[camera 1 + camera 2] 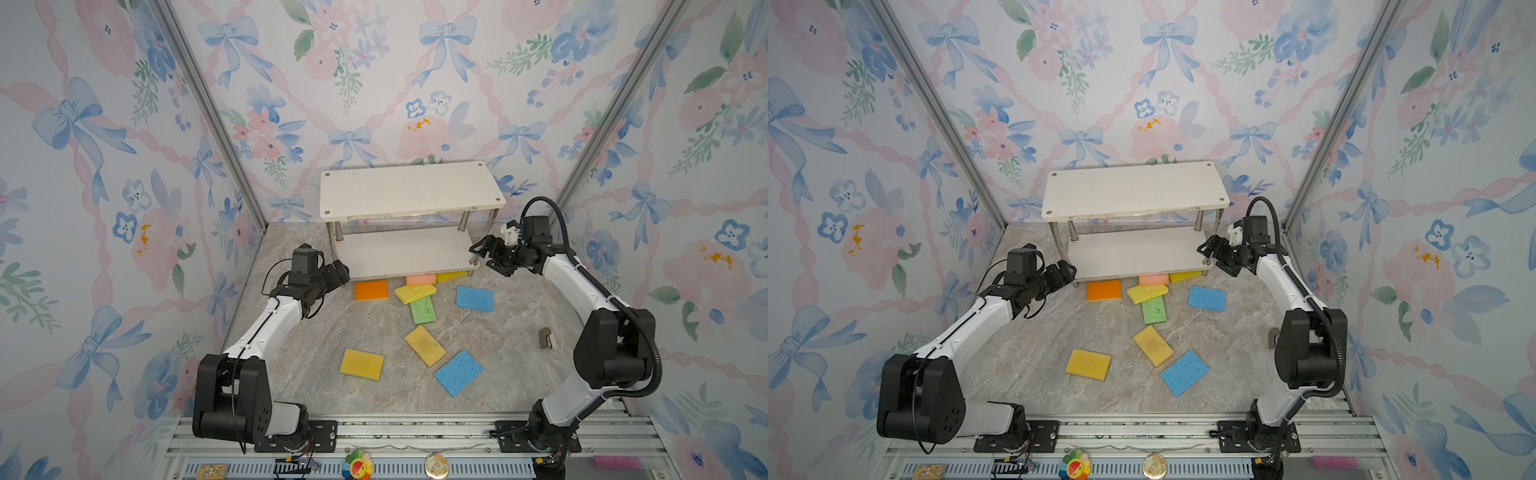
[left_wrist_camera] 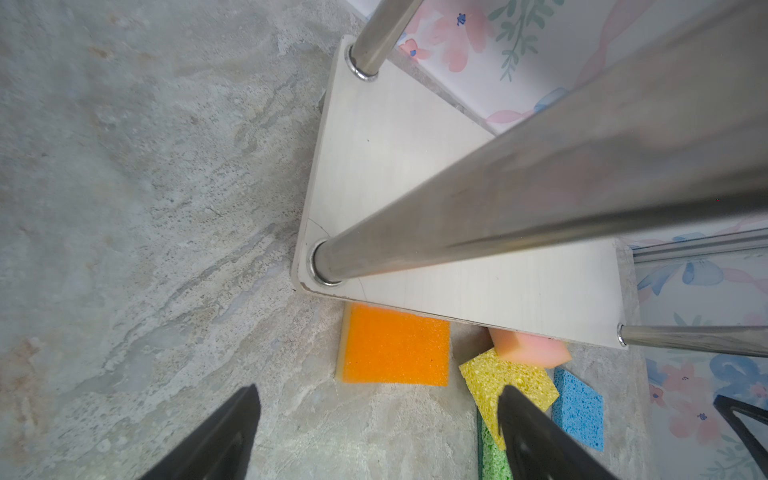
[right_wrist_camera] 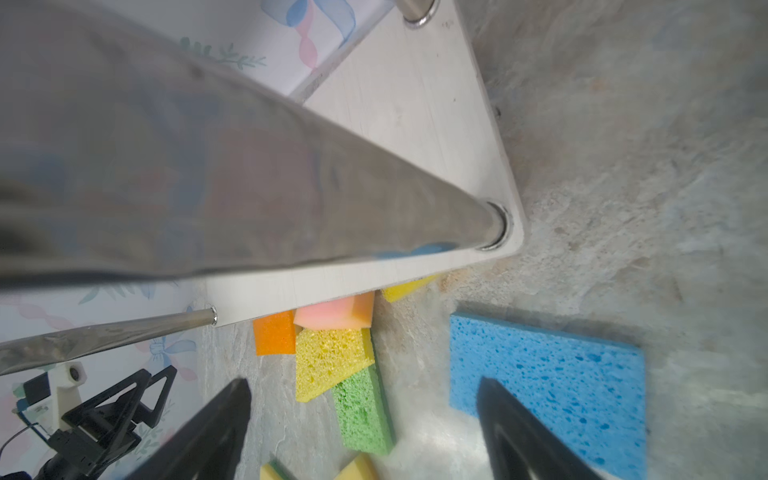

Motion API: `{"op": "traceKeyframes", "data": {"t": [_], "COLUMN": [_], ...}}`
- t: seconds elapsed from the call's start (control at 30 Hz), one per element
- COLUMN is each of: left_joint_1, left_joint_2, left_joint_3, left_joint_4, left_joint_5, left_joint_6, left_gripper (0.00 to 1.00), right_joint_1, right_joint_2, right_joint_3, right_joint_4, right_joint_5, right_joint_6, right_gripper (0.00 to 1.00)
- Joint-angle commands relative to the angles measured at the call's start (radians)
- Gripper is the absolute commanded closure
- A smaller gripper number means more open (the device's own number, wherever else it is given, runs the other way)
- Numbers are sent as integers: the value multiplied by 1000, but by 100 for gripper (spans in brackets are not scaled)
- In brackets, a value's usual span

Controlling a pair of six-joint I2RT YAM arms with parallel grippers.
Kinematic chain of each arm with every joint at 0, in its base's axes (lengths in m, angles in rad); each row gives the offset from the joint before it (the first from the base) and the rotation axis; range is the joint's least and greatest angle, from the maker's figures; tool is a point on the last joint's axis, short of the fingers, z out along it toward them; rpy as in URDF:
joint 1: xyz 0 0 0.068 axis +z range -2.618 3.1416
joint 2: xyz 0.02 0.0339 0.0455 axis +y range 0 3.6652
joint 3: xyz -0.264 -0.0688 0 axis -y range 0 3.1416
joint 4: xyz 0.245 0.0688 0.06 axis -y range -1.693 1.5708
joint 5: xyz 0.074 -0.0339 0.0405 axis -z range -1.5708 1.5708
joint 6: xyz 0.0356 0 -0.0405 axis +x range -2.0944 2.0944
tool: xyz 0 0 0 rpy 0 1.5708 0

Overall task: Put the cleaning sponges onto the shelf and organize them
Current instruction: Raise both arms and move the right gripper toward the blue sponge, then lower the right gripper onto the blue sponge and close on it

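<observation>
Sponges (image 1: 361,364) lie scattered on the surface (image 1: 498,345), none shelved; the pink sponge (image 1: 420,279) sits half under the shelf (image 1: 411,189). Left tool (image 1: 343,272) and right tool (image 1: 484,257), both spread and empty, hover beside its legs (image 1: 338,232); a careless reach could shove it askew.

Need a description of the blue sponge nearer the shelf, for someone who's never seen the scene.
Find the white two-tier shelf at the back wall. On the table just before its right end lies the blue sponge, flat, touching nothing. The other blue sponge lies farther forward, beside a yellow sponge.
</observation>
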Motion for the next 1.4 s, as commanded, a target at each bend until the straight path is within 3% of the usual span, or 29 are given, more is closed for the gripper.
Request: {"op": "traceKeyframes", "data": {"t": [0.0,0.33,0.5,0.87,1.37], "left_joint_1": [6,5,4,4,4], "left_joint_2": [-28,-97,-141,-154,-177], "left_joint_3": [-34,-103,-132,-152,-168], "left_joint_4": [14,14,14,14,13], "left_joint_5": [17,29,24,11,1], "left_joint_6": [-15,-48,-56,-66,-71], "left_gripper": [8,8,8,7,7], "right_joint_1": [22,53,54,99,83], "right_joint_2": [-27,-106,-88,-129,-63], "right_joint_3": [-129,-291,-268,-357,-346], "right_joint_4": [60,110,-92,-49,-42], "right_joint_5": [53,190,280,370,387], "right_joint_6": [124,396,469,748,758], "right_gripper": [15,28,35,33,37]}}
